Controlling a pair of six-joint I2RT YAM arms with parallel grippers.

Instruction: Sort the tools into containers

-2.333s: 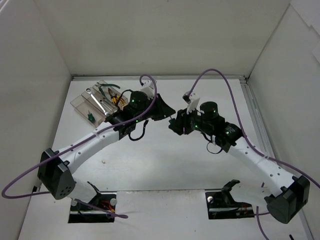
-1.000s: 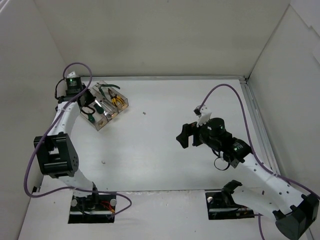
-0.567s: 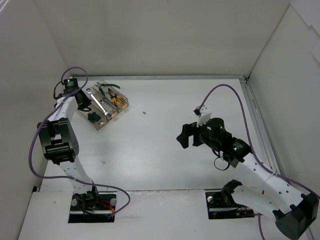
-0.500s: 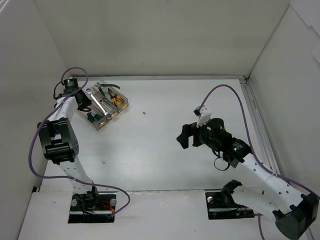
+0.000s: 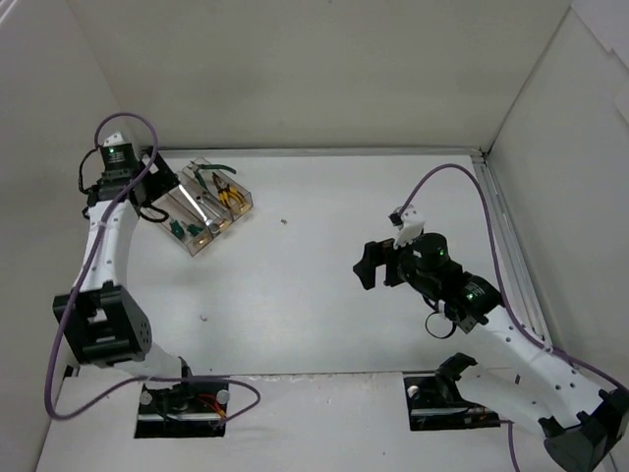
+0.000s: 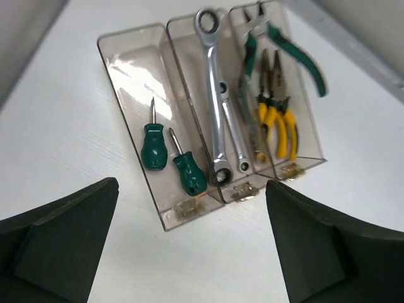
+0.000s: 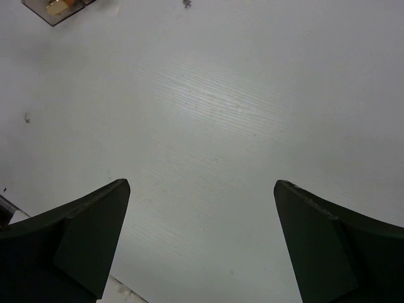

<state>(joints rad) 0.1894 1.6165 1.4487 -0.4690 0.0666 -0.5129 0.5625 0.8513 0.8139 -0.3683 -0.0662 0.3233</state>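
Three joined clear containers stand at the table's far left. In the left wrist view the left bin holds two green-handled screwdrivers. Silver wrenches lie in the middle bin. Yellow pliers and green-handled pliers lie in the right bin. My left gripper hangs open high above the left side of the bins, holding nothing. Out over the bare table right of centre, my right gripper is open too, with nothing between its fingers.
White walls close in the table on the left, back and right. A small dark speck lies on the table right of the bins, and it shows again as a speck in the right wrist view. A corner of the bins shows there too.
My left gripper has opened and drawn back from the left bin, where a second green screwdriver now lies. The left arm has swung outward. The right gripper shifted slightly right.
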